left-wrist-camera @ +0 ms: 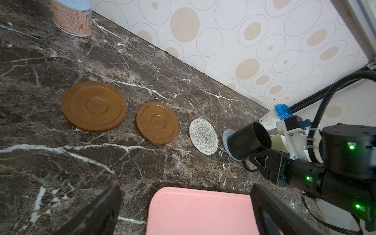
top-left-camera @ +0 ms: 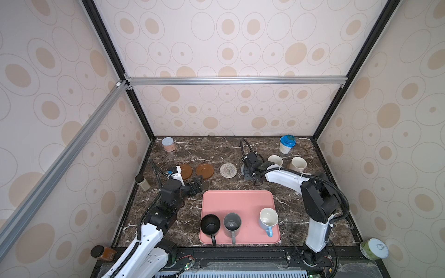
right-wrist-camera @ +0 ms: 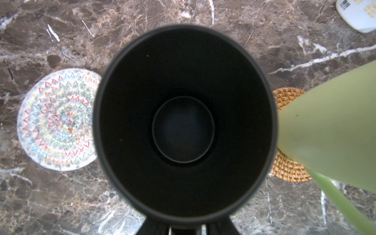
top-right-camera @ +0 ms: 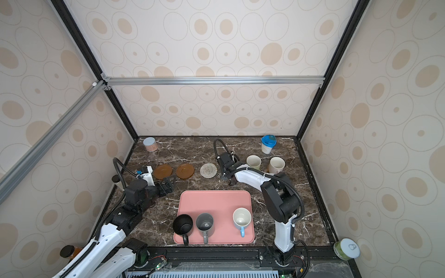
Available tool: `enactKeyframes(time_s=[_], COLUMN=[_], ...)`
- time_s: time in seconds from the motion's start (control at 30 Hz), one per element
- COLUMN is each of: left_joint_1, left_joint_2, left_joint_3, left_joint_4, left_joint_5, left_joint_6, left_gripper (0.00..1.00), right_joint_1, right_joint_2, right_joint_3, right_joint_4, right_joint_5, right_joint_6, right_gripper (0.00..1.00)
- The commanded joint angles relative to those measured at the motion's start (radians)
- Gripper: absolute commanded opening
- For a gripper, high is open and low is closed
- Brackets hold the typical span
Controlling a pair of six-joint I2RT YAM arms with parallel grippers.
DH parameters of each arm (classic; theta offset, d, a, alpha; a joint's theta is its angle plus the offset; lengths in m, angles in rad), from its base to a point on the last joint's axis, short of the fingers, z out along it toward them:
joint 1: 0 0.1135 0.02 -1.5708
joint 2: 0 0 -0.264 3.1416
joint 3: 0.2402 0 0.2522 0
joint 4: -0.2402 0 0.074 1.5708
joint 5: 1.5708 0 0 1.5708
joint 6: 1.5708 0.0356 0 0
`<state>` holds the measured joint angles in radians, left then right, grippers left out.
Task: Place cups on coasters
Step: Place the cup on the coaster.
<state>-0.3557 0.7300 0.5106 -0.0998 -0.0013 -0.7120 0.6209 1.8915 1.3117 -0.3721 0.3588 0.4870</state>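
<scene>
The black ceramic mug (left-wrist-camera: 248, 140) stands upright on the blue-grey woven coaster (left-wrist-camera: 226, 138), its handle at the fingertips of the right gripper (left-wrist-camera: 252, 161); whether they clamp it cannot be told. Just left of that gripper lies the whitish woven coaster (right-wrist-camera: 57, 120); just right, the light green mug (right-wrist-camera: 325, 126) on the tan rattan coaster (right-wrist-camera: 289, 168). The left gripper (left-wrist-camera: 185, 185) is spread wide.

Two black mugs (top-left-camera: 210, 225) (left-wrist-camera: 245, 142), one grey mug (top-left-camera: 232, 223), one white-and-blue mug (top-left-camera: 268, 219), one green mug (right-wrist-camera: 329, 126), one pinkish mug (top-left-camera: 297, 164), two wooden coasters (top-left-camera: 187, 171) (top-left-camera: 205, 171), three woven coasters (top-left-camera: 228, 170) (left-wrist-camera: 225, 140) (right-wrist-camera: 289, 171), one pink tray (top-left-camera: 238, 202), three lidded jars (top-left-camera: 286, 144) (top-left-camera: 103, 253) (top-left-camera: 142, 183), two cans (top-left-camera: 167, 144) (top-left-camera: 374, 249)
</scene>
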Motion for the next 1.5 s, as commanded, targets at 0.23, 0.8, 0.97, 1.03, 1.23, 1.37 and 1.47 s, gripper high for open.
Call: enactKeyframes(time_s=[0.23,0.8,0.97,1.03,1.23,1.37,1.47], left_joint_1=[-0.006,-0.006,-0.006,-0.006,-0.006,-0.006,-0.006], left_joint_2=[-0.009,-0.018,-0.018,-0.018,-0.017,-0.017,-0.014], left_joint_3=[0.002,-0.009,-0.010,-0.009,-0.007,-0.008,-0.006], left_joint_4=[-0.009,-0.005,-0.005,-0.003,-0.002,0.000,0.003], left_joint_5=[-0.004,-0.002,0.000,0.000,0.000,-0.001,0.001], left_joint_6=[-0.020,-0.021,-0.021,-0.021,-0.020,-0.023,-0.021], left_gripper=[1.00,1.00,1.00,1.00,1.00,1.00,1.00], right_joint_1=[-0.007,-0.009,-0.011,-0.013,-0.014,-0.014,-0.015], right_joint_2=[-0.046,-0.060,-0.058,-0.058,-0.059,-0.059,-0.059], right_joint_3=[-0.015,-0.016,-0.013,-0.012,-0.011,-0.010,-0.007], right_joint_4=[-0.006,-0.034,-0.040,-0.042,-0.048,-0.050,-0.048], right_joint_5=[0.033,0.046,0.052,0.054,0.059,0.056,0.044], right_joint_6=[0.001,0.007,0.008,0.009,0.008,0.008,0.007], right_gripper=[0.35,0.36,0.36,0.36,0.36,0.36,0.36])
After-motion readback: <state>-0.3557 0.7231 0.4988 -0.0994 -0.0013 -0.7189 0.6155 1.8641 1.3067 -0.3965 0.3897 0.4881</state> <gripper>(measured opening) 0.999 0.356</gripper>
